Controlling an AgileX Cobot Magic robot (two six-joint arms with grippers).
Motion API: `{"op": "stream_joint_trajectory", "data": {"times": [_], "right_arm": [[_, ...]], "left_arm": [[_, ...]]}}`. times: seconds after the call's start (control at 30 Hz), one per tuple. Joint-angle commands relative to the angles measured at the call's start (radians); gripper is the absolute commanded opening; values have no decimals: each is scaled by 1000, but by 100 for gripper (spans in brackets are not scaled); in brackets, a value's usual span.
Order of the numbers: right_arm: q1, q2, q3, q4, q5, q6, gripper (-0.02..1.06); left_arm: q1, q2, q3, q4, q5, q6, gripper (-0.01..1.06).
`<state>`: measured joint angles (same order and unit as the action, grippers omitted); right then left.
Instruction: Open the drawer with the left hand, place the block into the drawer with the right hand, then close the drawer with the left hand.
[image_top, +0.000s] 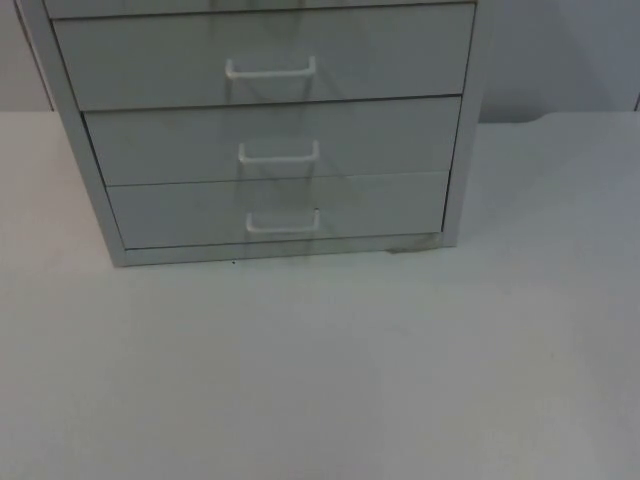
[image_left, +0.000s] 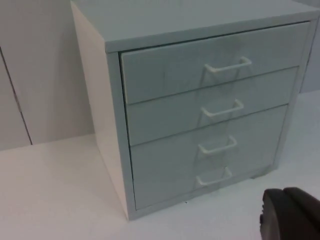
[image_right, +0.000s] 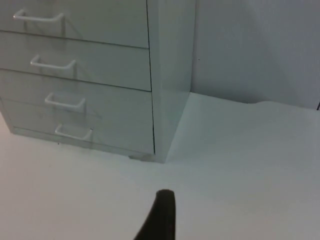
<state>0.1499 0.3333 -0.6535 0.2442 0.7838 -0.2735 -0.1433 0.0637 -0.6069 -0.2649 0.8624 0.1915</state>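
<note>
The left gripper (image_left: 290, 212) hangs low over the bench (image_top: 320, 380), off the front corner of the cabinet (image_left: 107, 115), and its jaws are shut; the right gripper (image_right: 161, 215) hangs over the bench off the cabinet's other front corner, and I cannot tell how its jaws stand. The cabinet stands at the back of the bench against the grey wall (image_right: 255, 45), every drawer (image_top: 275, 210) pushed flush, each with a white handle (image_top: 282, 222) at its middle.
</note>
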Motion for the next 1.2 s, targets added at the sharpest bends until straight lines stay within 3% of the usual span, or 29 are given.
{"op": "stream_joint_trajectory", "data": {"times": [0.0, 0.2, 0.53, 0.73, 1.03, 1.17], "right_arm": [[2, -31, 1, 4, 35, -8, 77], [2, -104, 1, 2, 91, -3, 77], [2, -243, 22, -1, 139, 35, 77], [2, -310, 68, -3, 158, 84, 77], [2, -327, 92, -11, 211, 109, 77], [2, -327, 93, -60, 253, 109, 77]], "left_arm": [[5, -26, 5, -5, 48, -12, 0], [5, -64, 5, 64, 156, -53, 0], [5, -64, 33, 162, 205, -110, 0], [5, -64, 105, 173, 205, -110, 0], [5, -64, 112, 184, 214, -110, 0], [5, -64, 112, 184, 214, -110, 0]]}}
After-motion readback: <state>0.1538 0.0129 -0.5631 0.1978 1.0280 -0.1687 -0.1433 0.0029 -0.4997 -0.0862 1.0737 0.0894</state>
